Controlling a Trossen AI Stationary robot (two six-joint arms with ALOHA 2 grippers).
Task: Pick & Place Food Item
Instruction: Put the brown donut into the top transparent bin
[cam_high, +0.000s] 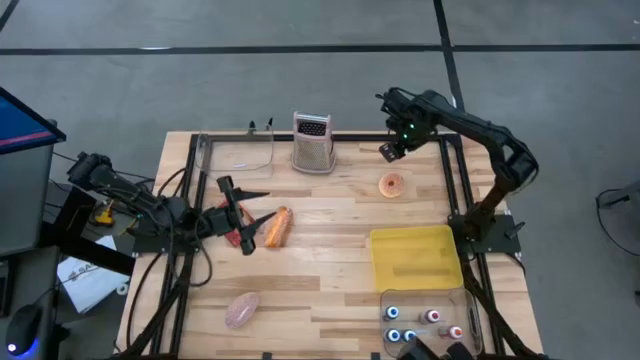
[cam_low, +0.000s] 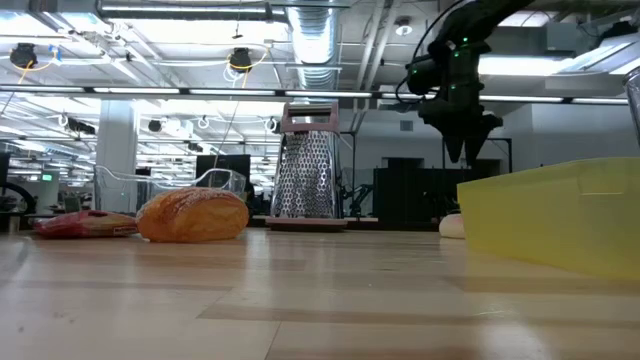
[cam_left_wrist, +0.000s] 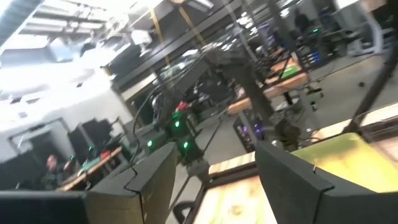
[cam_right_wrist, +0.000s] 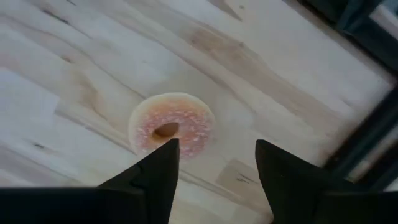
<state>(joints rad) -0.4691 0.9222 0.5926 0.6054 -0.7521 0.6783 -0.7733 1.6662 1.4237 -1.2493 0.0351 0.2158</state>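
A pink-frosted donut (cam_right_wrist: 171, 124) lies flat on the wooden table (cam_high: 330, 280) at the far right, also seen in the high view as donut (cam_high: 391, 185). My right gripper (cam_right_wrist: 217, 146) hangs above it, open and pointing down, clear of the donut and a little to its far side (cam_high: 390, 152). A bread roll (cam_high: 277, 227) and a red packet (cam_high: 240, 238) lie at mid-left. My left gripper (cam_high: 258, 205) hovers beside them, open, with nothing between its fingers (cam_left_wrist: 155, 180).
A yellow tray (cam_high: 415, 255) sits at the right, near the donut. A metal grater (cam_high: 312, 142) stands at the far middle, with a clear container (cam_high: 240, 150) to its left. A pink food item (cam_high: 241, 310) lies near left, and a clear box of small bottles (cam_high: 425, 320) near right.
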